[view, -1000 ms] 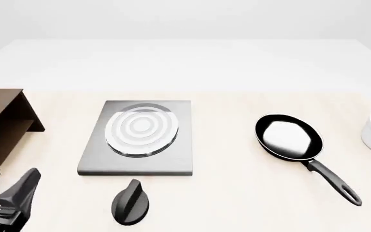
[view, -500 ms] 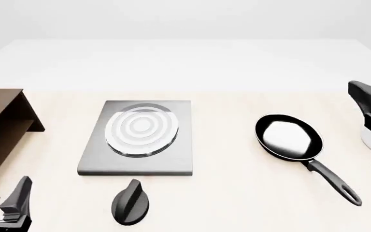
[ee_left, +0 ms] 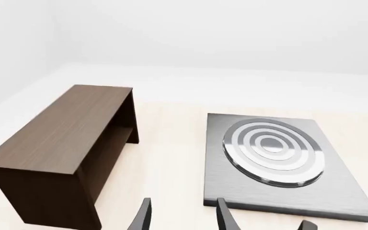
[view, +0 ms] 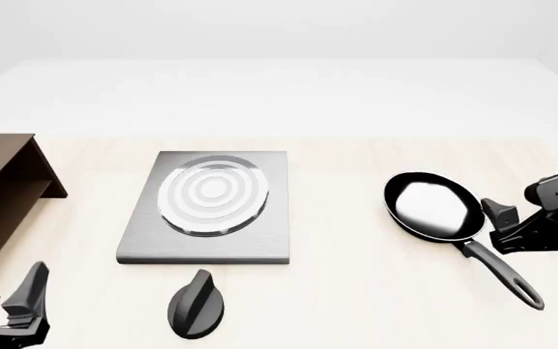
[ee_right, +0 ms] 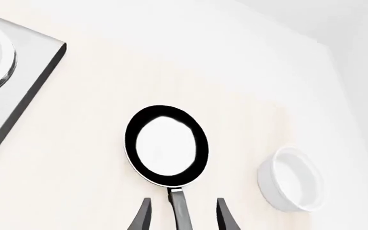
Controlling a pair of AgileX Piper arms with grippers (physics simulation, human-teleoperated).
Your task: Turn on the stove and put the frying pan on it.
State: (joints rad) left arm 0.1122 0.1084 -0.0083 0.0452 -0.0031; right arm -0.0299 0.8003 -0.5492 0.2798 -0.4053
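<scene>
The frying pan (view: pixel 434 206) lies right of the stove (view: pixel 207 249), handle toward the near-right table edge; the right gripper (ee_right: pixel 178 215) straddles it, jaws spread. The left gripper (ee_left: pixel 182 218) is likewise spread (holding nothing).

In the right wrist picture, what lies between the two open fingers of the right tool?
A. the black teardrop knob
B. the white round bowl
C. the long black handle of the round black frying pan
C: the long black handle of the round black frying pan runs between the right tool fingers, untouched.
</scene>
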